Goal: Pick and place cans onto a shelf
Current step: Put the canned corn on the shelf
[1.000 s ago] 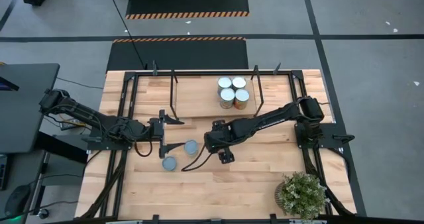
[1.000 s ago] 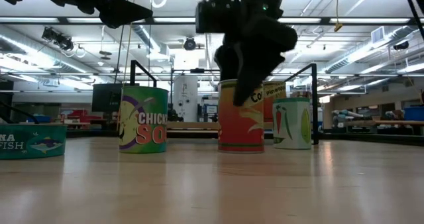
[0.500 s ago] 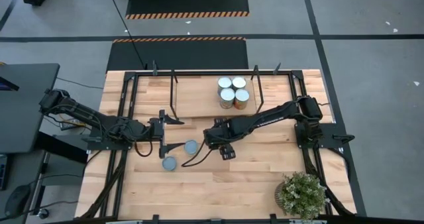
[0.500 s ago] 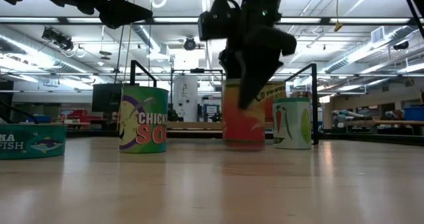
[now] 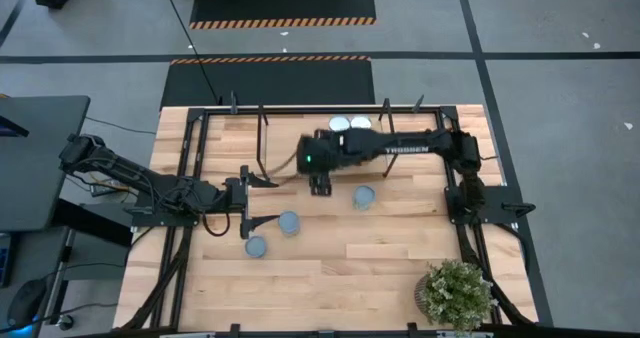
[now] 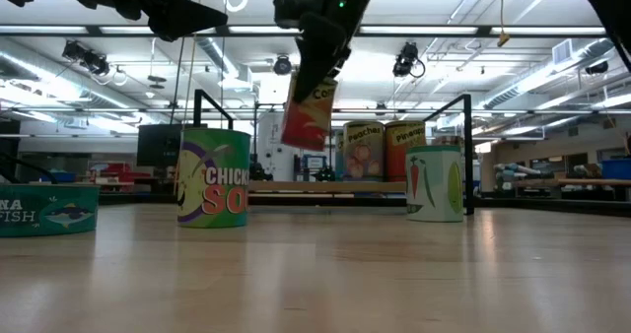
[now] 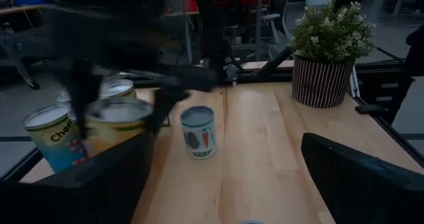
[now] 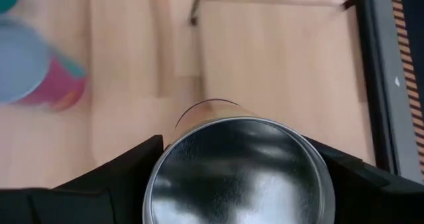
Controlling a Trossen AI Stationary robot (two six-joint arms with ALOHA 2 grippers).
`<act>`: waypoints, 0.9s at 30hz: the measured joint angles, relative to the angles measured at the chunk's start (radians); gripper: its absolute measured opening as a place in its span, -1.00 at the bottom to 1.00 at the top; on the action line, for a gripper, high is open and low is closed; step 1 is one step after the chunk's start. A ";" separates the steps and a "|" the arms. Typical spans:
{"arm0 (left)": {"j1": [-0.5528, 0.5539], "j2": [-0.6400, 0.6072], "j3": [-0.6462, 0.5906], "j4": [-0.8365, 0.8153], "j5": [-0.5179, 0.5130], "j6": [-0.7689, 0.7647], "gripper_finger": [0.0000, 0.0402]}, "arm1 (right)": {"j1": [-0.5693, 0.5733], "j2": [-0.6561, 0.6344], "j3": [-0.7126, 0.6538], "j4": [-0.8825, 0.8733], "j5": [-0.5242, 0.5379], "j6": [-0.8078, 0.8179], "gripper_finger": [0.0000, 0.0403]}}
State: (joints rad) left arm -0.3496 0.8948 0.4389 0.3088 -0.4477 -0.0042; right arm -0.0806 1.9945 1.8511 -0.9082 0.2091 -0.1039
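Note:
My right gripper (image 5: 318,178) is shut on a red-orange can (image 6: 308,111) in the air by the shelf's (image 5: 290,143) near left part. The gripper hides this can in the high view. Two silver-topped cans (image 5: 351,124) stand on the shelf's far side. A chili-label can (image 5: 364,196), a green soup can (image 6: 213,175) and a low tuna can (image 6: 47,210) stand on the table. My left gripper (image 5: 265,200) is open and empty, level above the table near two blue-topped cans (image 5: 289,223). My right gripper holds the red-orange can by its upper sides just below the silver top's rim (image 8: 159,177), pinched between the two fingers (image 8: 106,184). The fingers come from above, pointing down. The can hangs below them, tilted and lifted clear of the table.
The shelf's black posts and rails (image 5: 262,138) stand around the held can. A potted plant (image 5: 457,292) is at the table's near right corner. Bare tabletop lies along the near edge.
My right gripper has lifted the red-orange can off the table and carried it up and toward the far edge, to the shelf. The can stood upright on the table before; now it hangs tilted in the air. The chili-label can, covered by the arm before, shows.

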 joint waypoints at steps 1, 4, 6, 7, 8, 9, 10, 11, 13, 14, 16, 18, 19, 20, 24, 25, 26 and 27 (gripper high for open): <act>0.000 0.000 0.000 0.000 0.000 0.004 0.94 | -0.022 0.000 0.000 0.019 -0.014 -0.010 0.63; 0.000 0.000 0.000 0.000 0.000 0.015 0.94 | -0.087 0.000 0.000 0.053 -0.036 -0.045 0.63; 0.000 0.000 0.000 0.002 0.000 0.016 0.94 | -0.126 0.000 0.000 0.081 -0.043 -0.074 0.63; 0.000 0.000 0.000 0.002 0.000 0.019 0.94 | -0.143 0.000 0.000 0.094 -0.045 -0.086 0.63; 0.000 0.000 0.000 0.004 0.000 0.022 0.94 | -0.161 0.000 0.000 0.106 -0.052 -0.102 0.63; 0.000 0.000 0.000 0.008 0.000 0.023 0.94 | -0.180 0.000 0.000 0.113 -0.056 -0.119 0.63; 0.000 0.000 0.000 0.010 0.000 0.024 0.94 | -0.199 0.000 0.000 0.120 -0.058 -0.139 0.63; 0.000 0.000 0.000 0.010 0.000 0.024 0.94 | -0.218 0.000 0.000 0.132 -0.058 -0.154 0.63; 0.000 0.000 0.000 0.008 0.000 0.023 0.94 | -0.252 0.001 0.000 0.173 -0.078 -0.173 0.63; 0.000 0.000 0.000 0.006 0.000 0.023 0.94 | -0.267 0.001 0.000 0.187 -0.082 -0.180 0.63; 0.000 0.000 0.000 0.006 0.000 0.023 0.94 | -0.293 0.001 0.000 0.199 -0.092 -0.190 0.63; 0.000 0.000 0.000 0.002 0.000 0.023 0.94 | -0.314 0.001 0.000 0.196 -0.116 -0.199 0.63; 0.000 0.000 0.000 0.000 0.000 0.023 0.94 | -0.324 0.001 0.000 0.196 -0.128 -0.201 0.63; 0.000 0.000 0.000 0.000 0.000 0.023 0.94 | -0.332 0.001 0.000 0.197 -0.134 -0.202 0.63; 0.000 0.000 0.000 0.000 0.000 0.023 0.94 | -0.349 0.001 0.000 0.206 -0.134 -0.203 0.63; 0.000 0.000 0.000 0.000 0.000 0.023 0.94 | -0.352 0.001 0.000 0.205 -0.134 -0.203 0.63; 0.000 0.000 0.000 0.000 0.000 0.023 0.94 | -0.355 0.001 0.000 0.201 -0.134 -0.203 0.63; 0.000 0.000 0.000 0.000 0.000 0.023 0.94 | -0.358 0.001 0.000 0.195 -0.135 -0.202 0.63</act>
State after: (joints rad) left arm -0.3500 0.8944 0.4390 0.3092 -0.4477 0.0186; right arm -0.4384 1.9953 1.8511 -0.7128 0.0742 -0.3060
